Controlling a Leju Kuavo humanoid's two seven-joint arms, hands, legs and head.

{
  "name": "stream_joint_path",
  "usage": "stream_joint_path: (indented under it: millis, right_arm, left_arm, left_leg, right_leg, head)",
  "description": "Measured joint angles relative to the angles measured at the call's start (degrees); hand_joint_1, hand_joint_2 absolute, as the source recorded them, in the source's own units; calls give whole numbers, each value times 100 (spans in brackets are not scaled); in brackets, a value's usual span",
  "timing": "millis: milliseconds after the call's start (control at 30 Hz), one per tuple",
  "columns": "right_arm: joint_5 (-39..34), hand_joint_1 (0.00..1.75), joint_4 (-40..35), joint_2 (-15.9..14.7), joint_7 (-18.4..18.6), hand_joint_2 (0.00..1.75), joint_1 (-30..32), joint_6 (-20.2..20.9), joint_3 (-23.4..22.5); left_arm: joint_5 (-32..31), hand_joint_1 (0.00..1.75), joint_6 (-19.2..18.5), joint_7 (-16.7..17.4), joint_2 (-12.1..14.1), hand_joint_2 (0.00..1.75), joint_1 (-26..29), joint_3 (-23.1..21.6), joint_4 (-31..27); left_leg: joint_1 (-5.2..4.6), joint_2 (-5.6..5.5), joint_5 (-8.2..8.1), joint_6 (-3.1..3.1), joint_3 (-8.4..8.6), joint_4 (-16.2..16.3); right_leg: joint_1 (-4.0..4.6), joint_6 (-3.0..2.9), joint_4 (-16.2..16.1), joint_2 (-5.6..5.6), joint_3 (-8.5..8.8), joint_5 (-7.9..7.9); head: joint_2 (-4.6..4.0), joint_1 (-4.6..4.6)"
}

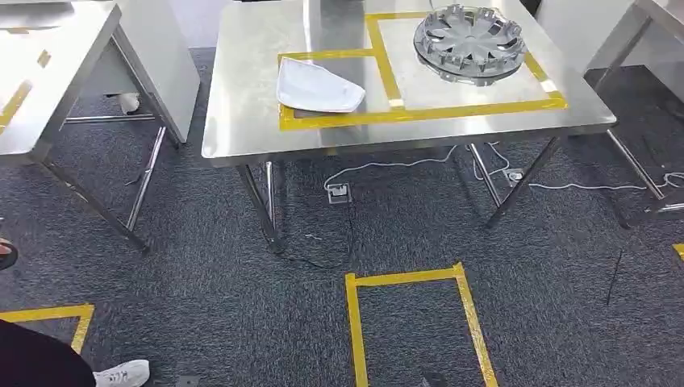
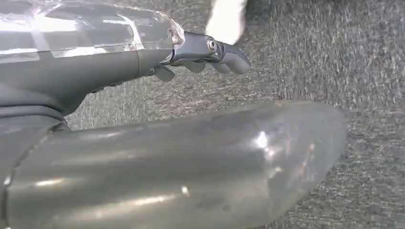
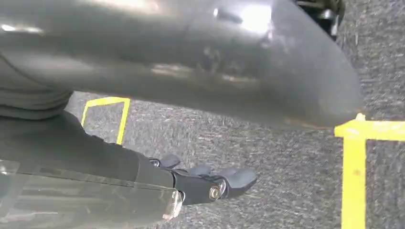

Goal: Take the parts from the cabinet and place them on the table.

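Two parts lie on the steel table ahead of me, inside yellow taped boxes. One is a white curved panel in the left box; the other is a silver spoked wheel cover in the right box. My left hand hangs beside my body over the dark carpet, its fingers loosely extended and holding nothing. My right hand hangs the same way over the carpet, also with nothing in it.
A second steel table stands at the left and another at the right. A yellow taped square marks the carpet in front of me. White cable and a floor socket lie under the table. A person's white shoe is at bottom left.
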Motion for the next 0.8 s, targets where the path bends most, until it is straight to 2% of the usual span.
stream_joint_path:
  millis: [33,100,167,200,233,300,333,367,433,467,500,533,567,633,667,700,733,767,800]
  right_arm:
    - [-9,0,-15,-2,-4,0,3,0,0]
    - [-22,0,-31,-22,-13,0,-2,-2,-2]
    - [-42,0,-39,-26,-31,0,2,-4,-2]
    - [-48,0,-39,-57,-35,0,12,-4,-2]
    - [-57,0,-48,-50,-37,0,30,-2,0]
    - [-83,0,-48,-50,-37,0,28,0,0]
    - [-103,0,-48,-48,-37,0,25,0,0]
    - [-109,0,-52,-46,-37,0,27,0,0]
    - [-116,0,-55,-46,-35,0,29,0,0]
    - [-116,0,-59,-46,-35,0,24,0,0]
    - [-116,0,-61,-46,-35,0,17,0,0]
    - [-116,0,-61,-46,-35,0,7,0,0]
    - [-116,0,-66,-46,-35,0,-2,0,-2]
    - [-120,0,-79,-46,-29,0,0,20,0]
    - [-127,0,-76,-44,-4,0,14,33,5]
    - [-131,0,-76,-24,26,0,18,37,9]
    - [-138,0,-76,-22,35,0,13,42,11]
    - [-155,0,-76,-15,46,0,13,42,11]
    - [-168,0,-76,-2,50,0,15,46,11]
  left_arm:
    - [-2,0,2,-2,2,0,-15,0,0]
    - [-7,0,2,-4,-18,0,-16,-2,2]
    - [-26,0,0,0,-33,0,-17,-2,7]
    - [-42,0,0,22,-44,0,-22,0,15]
    - [-55,0,0,50,-44,0,-32,0,15]
    - [-85,0,-4,116,-55,0,-27,0,17]
    - [-87,0,-4,140,-55,0,-22,0,22]
    - [-90,0,-9,149,-50,0,-19,0,22]
    - [-92,0,-9,153,-50,0,-20,0,24]
    - [-92,0,-11,157,-50,0,-20,0,26]
    - [-94,0,-11,157,-52,0,-22,0,26]
    - [-94,0,-9,157,-50,0,-23,0,26]
    - [-96,0,-9,157,-52,0,-24,0,28]
    - [-103,0,-7,175,-46,0,-25,0,28]
    - [-103,0,-2,206,-46,0,-19,-2,28]
    - [-103,0,2,236,-35,0,-17,-2,33]
    - [-103,0,4,249,-9,0,-13,-2,35]
    - [-101,0,4,256,-7,0,-16,-2,39]
    - [-92,0,4,251,13,0,-21,-2,44]
  left_leg:
    - [-35,2,-140,94,232,-374]
    - [-52,-5,-115,76,229,-476]
    - [-47,-4,-71,103,198,-542]
    - [9,13,19,131,164,-591]
    - [10,7,73,175,96,-597]
    - [9,0,187,188,-36,-593]
    - [10,2,243,184,-110,-589]
    - [11,4,295,177,-180,-587]
    - [12,9,382,153,-301,-578]
    - [15,12,440,126,-381,-562]
    - [19,14,477,97,-414,-555]
    - [2,17,511,61,-442,-549]
    - [-8,27,557,16,-470,-539]
    - [16,56,663,-54,-506,-556]
    - [14,60,706,-96,-507,-563]
    - [30,61,656,-131,-542,-537]
    - [32,53,423,-151,-601,-415]
    - [39,36,55,-163,-708,-95]
    - [44,17,-300,-182,-837,356]
  right_leg:
    - [27,30,47,-7,-52,18]
    - [-9,93,55,-12,-70,84]
    - [-6,162,47,-7,-105,155]
    - [-16,203,98,11,-125,52]
    - [-28,258,269,26,-196,-238]
    - [-82,330,1033,34,-390,-868]
    - [-92,356,1426,34,-468,-1066]
    - [-107,375,1675,34,-482,-1102]
    - [-143,396,1587,33,-291,-828]
    - [-158,399,1038,33,84,-497]
    - [-168,394,467,34,456,-337]
    - [-175,390,-28,44,751,-403]
    - [-147,337,-324,70,894,-462]
    - [-113,270,-301,78,830,-440]
    - [-100,209,-296,73,788,-399]
    - [-144,117,-339,48,751,-322]
    - [-132,71,-336,23,689,-273]
    - [-123,12,-332,19,617,-222]
    - [-109,4,-321,14,543,-166]
  head:
    - [0,11]
    - [0,28]
    - [0,-4]
    - [0,-4]
    - [0,26]
    - [0,85]
    - [0,94]
    - [0,109]
    - [0,142]
    - [0,162]
    - [0,179]
    - [0,208]
    - [0,238]
    - [0,230]
    - [0,232]
    - [0,230]
    - [0,214]
    - [0,177]
    - [0,160]
